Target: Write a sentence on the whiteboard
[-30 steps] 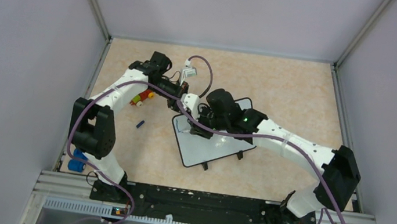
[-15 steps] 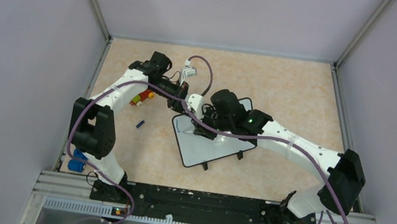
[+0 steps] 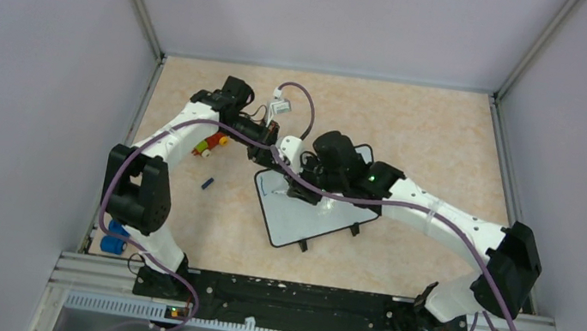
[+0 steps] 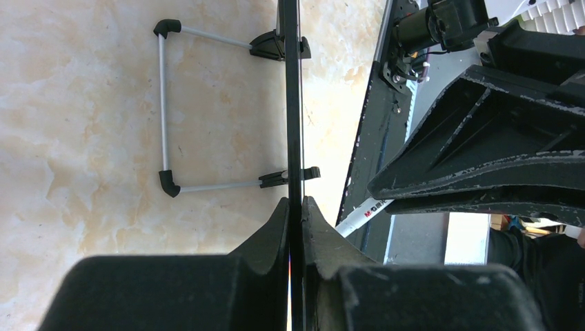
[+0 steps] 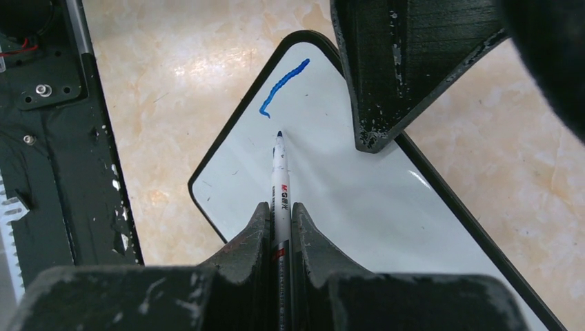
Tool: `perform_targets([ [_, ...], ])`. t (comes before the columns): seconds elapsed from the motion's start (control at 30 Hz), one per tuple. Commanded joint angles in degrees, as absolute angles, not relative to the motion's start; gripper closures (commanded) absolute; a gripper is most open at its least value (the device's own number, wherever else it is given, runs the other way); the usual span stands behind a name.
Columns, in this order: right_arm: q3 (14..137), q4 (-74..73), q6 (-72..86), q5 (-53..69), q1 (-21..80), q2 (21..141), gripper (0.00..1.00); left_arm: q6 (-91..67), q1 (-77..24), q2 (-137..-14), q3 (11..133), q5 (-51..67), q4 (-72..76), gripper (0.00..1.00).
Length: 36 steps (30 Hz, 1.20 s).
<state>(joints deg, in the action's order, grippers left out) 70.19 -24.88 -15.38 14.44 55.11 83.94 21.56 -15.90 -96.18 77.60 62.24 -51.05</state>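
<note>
Right pincer (image 5: 279,210) pinches a slim white marker (image 5: 279,172), its dark tip at the glossy whiteboard (image 5: 359,207). Just beside it is all of the sentence (image 5: 284,86) so far — one wavy blue stroke by the rounded left corner. Left pincer (image 4: 295,207) is pressed onto the board's thin black frame, mid-worktop (image 3: 425,132) — beige, marbled.

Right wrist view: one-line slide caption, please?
Right claw grips white marker pen, tip near one short blue stroke on the black-framed whiteboard.

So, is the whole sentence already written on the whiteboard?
No, in the right wrist view the whiteboard carries only one short blue stroke near its corner, with the tip of the marker close beside it.
</note>
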Motion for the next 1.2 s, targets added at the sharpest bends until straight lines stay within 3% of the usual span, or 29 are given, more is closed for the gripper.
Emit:
perform_targets([
  [0.0,73.8,-22.1,-13.9,13.1,54.0,83.1,1.00,22.9,-16.7,-95.8,78.7,64.3,-51.2,1.00],
  [1.17,75.6,-22.7,-13.8,14.5,54.4,86.9,1.00,23.2,-16.6,-96.0,78.9,64.4,-51.3,1.00],
])
